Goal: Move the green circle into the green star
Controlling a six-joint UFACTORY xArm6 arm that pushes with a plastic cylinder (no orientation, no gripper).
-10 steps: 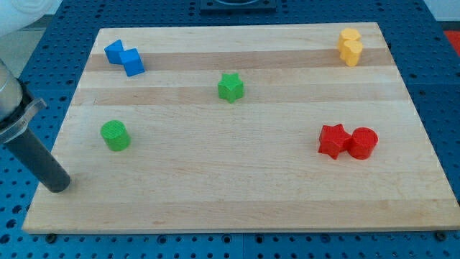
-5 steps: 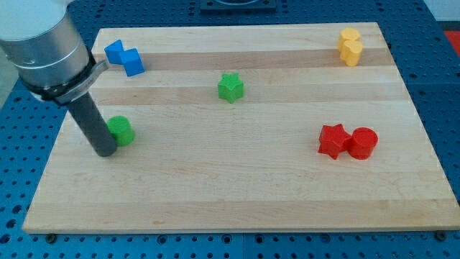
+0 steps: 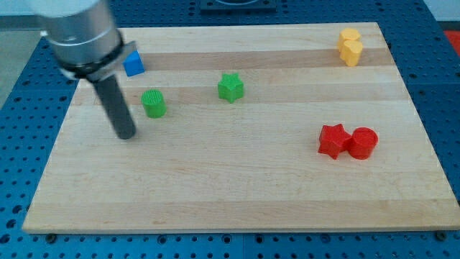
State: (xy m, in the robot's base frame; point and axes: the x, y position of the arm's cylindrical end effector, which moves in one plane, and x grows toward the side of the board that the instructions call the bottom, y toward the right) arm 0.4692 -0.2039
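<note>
The green circle (image 3: 153, 103) stands on the wooden board (image 3: 237, 187) at the view's left of centre. The green star (image 3: 231, 87) lies to its right and slightly higher, about a hundred pixels away. My tip (image 3: 126, 134) rests on the board just below and left of the green circle, a small gap apart from it. The rod and arm body rise from the tip toward the view's top left.
A blue block (image 3: 133, 63) sits at the top left, partly hidden by the arm. Two yellow blocks (image 3: 350, 47) stand at the top right. A red star (image 3: 333, 140) and a red circle (image 3: 364, 142) touch at the right.
My tip swept from the board's left edge to the green circle and pushed it up and to the right, closer to the green star. The other blocks have not moved.
</note>
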